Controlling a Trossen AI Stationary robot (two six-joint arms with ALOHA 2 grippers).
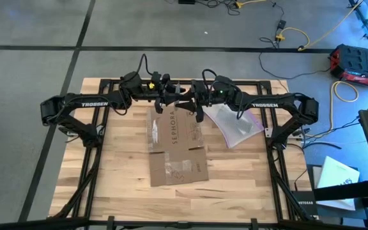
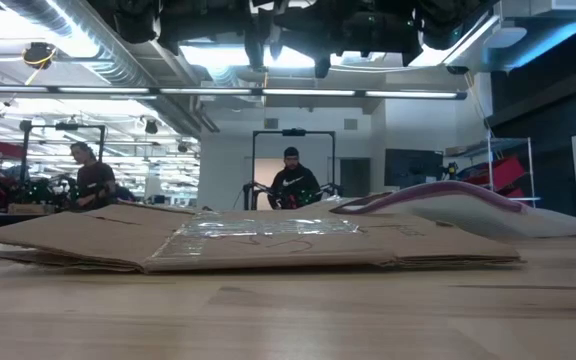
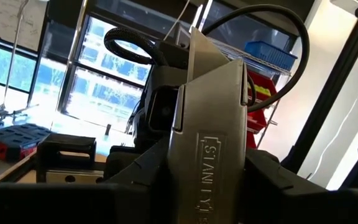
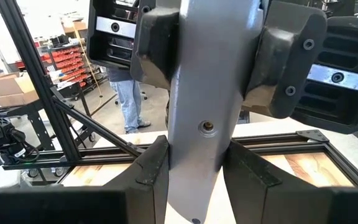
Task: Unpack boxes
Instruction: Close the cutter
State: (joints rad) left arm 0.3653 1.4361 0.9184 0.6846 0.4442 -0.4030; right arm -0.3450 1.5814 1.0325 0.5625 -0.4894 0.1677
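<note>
A flattened brown cardboard box [image 1: 174, 144] with black SEPHORA lettering lies flat on the wooden table [image 1: 107, 172]; the low view shows it too [image 2: 258, 240]. Above its far end both arms meet. My left gripper [image 1: 171, 97] is shut on, and my right gripper [image 1: 195, 97] part open around, one grey knife-like tool [image 3: 213, 124], marked STANLEY, which hangs between them in the air. My left gripper [image 3: 207, 186] pinches one end of the tool [image 3: 210, 168] between its two fingers, one on each long edge. It comes level from the table's left, across the tool. The tool is lifted clear of the table. My right gripper [image 4: 197, 174], not yet closed, has the tool's other end [image 4: 194, 155] between its two fingers [image 4: 151, 168], one on each long edge, the broad face with a screw showing. It comes level from the table's right, across the tool. The left gripper's fingers [image 4: 157, 50] hold one end.
A clear plastic bag with a purple edge [image 1: 235, 124] lies on the table right of the box, also in the low view [image 2: 458, 205]. The near end of the table is bare wood. People stand in the room beyond the table.
</note>
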